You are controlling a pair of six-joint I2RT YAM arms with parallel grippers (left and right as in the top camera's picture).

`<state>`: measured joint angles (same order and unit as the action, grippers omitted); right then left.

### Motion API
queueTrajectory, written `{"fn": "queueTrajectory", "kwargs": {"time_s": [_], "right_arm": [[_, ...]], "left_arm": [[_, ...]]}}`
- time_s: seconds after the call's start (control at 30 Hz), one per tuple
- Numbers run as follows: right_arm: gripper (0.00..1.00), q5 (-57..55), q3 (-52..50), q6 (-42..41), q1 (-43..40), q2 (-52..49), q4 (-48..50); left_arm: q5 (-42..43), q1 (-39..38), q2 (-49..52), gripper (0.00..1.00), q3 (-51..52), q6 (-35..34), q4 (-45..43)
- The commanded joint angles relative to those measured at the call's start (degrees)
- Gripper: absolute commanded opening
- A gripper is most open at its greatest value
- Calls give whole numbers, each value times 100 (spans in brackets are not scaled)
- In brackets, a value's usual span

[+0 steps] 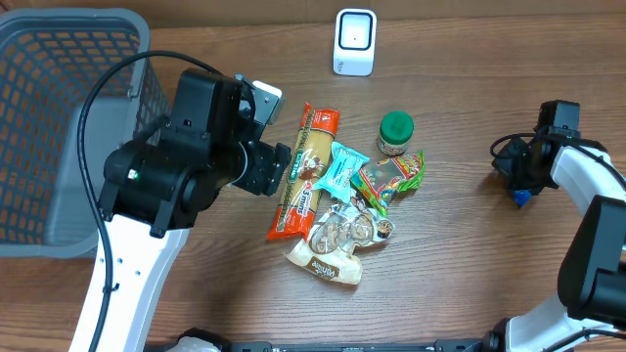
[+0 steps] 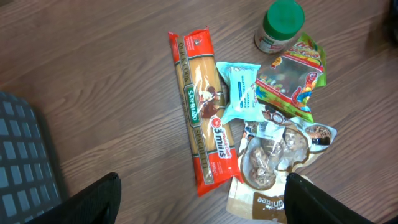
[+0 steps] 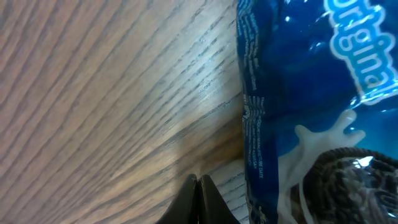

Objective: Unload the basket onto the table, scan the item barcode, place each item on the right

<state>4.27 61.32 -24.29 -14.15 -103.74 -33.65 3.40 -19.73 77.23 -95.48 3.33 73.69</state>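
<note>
Several packaged items lie in a pile mid-table: a long red pasta packet (image 2: 202, 112), a light blue wrapper (image 2: 241, 92), a green-lidded jar (image 2: 283, 25), a colourful candy bag (image 2: 292, 78) and a cream-and-brown cookie pouch (image 2: 258, 200) with a clear window. My left gripper (image 2: 202, 202) hovers open above the near end of the pasta packet and holds nothing. A white scanner (image 1: 353, 42) stands at the back. My right gripper (image 3: 199, 199) is shut and empty, low over the table, with a blue cookie packet (image 3: 311, 93) just to its right.
A grey mesh basket (image 1: 59, 137) fills the far left of the table, its corner showing in the left wrist view (image 2: 22, 162). The right arm (image 1: 577, 176) moves near the right edge. A black cable (image 1: 98, 147) loops over the left arm.
</note>
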Motion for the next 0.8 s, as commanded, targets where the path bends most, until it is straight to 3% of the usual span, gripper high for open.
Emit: {"fn": "queueTrajectory", "kwargs": {"time_s": [0.0, 0.77], "right_arm": [[4, -101, -24, 0, -175, 42, 50], [4, -350, -267, -68, -1834, 42, 975]], "left_arm": [[68, 33, -103, 75, 61, -33, 2], [111, 31, -103, 77, 61, -79, -4]]}}
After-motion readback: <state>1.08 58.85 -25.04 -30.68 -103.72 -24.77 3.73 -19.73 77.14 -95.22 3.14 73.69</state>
